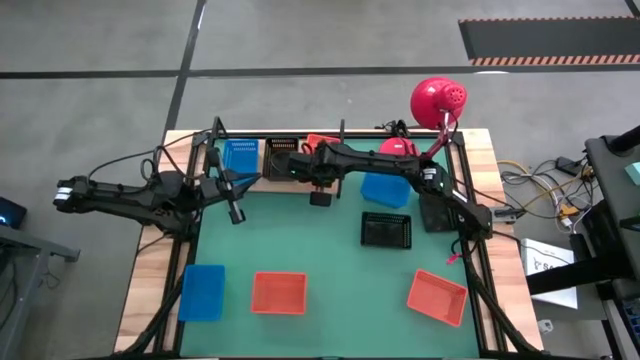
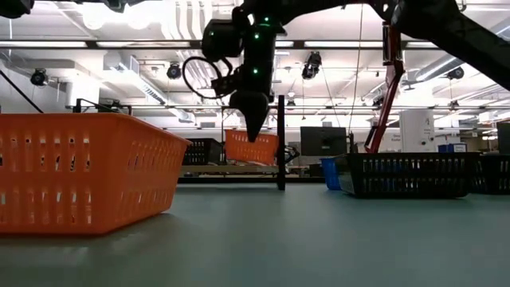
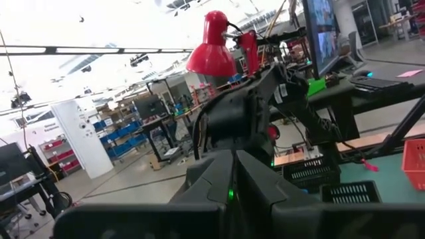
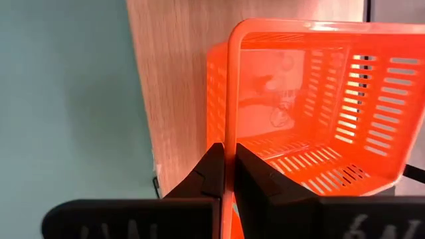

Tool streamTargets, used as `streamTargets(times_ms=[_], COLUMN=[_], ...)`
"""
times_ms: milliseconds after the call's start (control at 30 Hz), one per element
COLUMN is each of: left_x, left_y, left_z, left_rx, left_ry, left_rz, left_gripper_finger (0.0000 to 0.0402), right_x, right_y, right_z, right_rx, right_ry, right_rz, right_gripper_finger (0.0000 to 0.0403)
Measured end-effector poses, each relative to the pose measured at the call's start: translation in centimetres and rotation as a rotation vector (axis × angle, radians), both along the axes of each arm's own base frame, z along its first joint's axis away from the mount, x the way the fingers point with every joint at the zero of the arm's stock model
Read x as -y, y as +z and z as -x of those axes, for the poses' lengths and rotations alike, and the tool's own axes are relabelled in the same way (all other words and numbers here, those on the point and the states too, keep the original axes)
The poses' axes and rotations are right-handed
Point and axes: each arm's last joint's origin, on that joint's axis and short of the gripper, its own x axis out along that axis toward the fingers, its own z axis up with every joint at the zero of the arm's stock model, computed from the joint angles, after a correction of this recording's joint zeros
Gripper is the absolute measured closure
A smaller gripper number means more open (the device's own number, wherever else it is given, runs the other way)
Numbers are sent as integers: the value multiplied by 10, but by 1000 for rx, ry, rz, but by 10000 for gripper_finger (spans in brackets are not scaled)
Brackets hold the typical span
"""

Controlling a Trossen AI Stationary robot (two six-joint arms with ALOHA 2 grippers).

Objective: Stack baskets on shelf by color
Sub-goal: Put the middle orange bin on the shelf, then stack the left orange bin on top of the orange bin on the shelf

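My right gripper [image 4: 229, 174] reaches over the shelf [image 1: 262, 178], a light wooden board with black posts along the mat's far edge, and is shut on an orange basket [image 1: 322, 141]. The low view shows that gripper [image 2: 252, 131] pointing down with the orange basket [image 2: 253, 148] below it. A blue basket [image 1: 240, 157] and a black basket [image 1: 282, 155] sit side by side on the shelf. My left gripper [image 1: 237, 214] hovers shut over the green mat just in front of the shelf's left part, touching nothing. My right gripper pinches the orange basket's rim [image 4: 229, 126] on one side wall, one finger inside the basket and one outside. The fingers come from above, pointing down. The basket hangs tilted just over the wooden board; whether its bottom touches the board, I cannot tell.
On the green mat [image 1: 330, 260] lie a blue basket [image 1: 385, 188], two black baskets [image 1: 386, 230], a blue basket [image 1: 202, 292] and two orange baskets [image 1: 278, 292] [image 1: 437, 297]. A red desk lamp [image 1: 437, 100] stands at the mat's far right corner.
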Motion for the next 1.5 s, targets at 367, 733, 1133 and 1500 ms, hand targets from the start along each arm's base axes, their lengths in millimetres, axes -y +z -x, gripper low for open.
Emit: streamTargets(times_ms=[367,733,1133,1500], left_x=[0,0,0,24], left_y=[0,1,-3,-33], left_z=[0,0,-3,-32], left_rx=[-5,2,12,60], left_ry=[3,4,-18,-414], left_rz=[-14,-14,61,512], left_gripper_finger=[398,398,398,398], right_x=[1,1,-16,-143], right_y=[-8,-8,36,103], right_z=[-4,-4,9,56], right_rx=[-16,-20,77,283], right_ry=[27,37,23,378], right_rz=[11,12,16,-70], right_gripper_finger=[390,366,264,281])
